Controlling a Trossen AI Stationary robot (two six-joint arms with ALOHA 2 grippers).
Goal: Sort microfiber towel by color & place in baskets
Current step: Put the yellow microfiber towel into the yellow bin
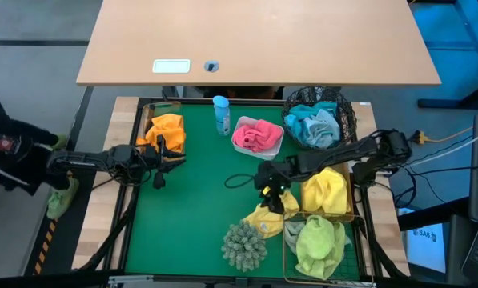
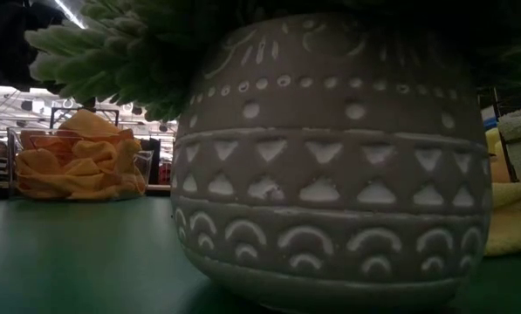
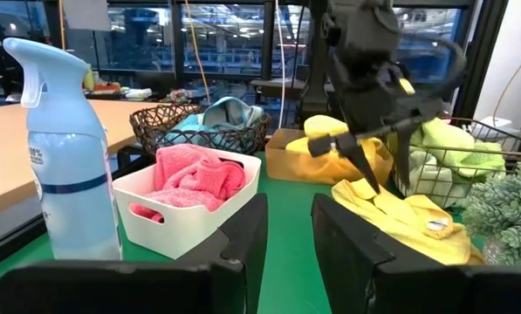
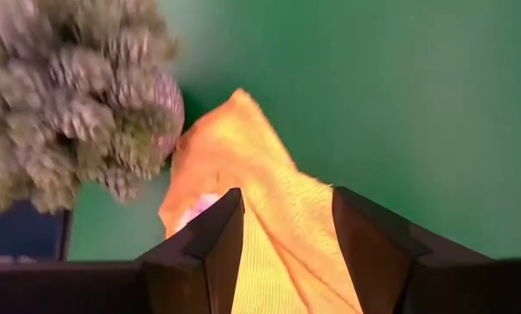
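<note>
The right gripper [image 1: 272,190] is positioned over the yellow towel [image 1: 267,218] that lies loose on the green mat [image 1: 198,200], just beside the gold basket [image 1: 353,192] already holding yellow towels. In the right wrist view the towel [image 4: 269,235] is seen between the two fingers [image 4: 209,249], which stand apart with cloth below the gap; a closed grip is not shown, so the jaws are taken as parted above the fabric.

The step in hand is judged to be the pick of this towel. A good grasp is obtained when the fingers are lowered onto a raised fold, not a flat edge, and closed fully before any lift. The shaggy plant [image 1: 244,244] touches or nearly touches the towel (which of the two cannot be told), so a straight upward lift is advised to avoid dragging it.

The left gripper [image 1: 160,160] waits beside the clear tub [image 1: 165,106] of orange towels, its jaws narrowly parted and empty.

The pink, blue and green towels are already held in their baskets.
</note>
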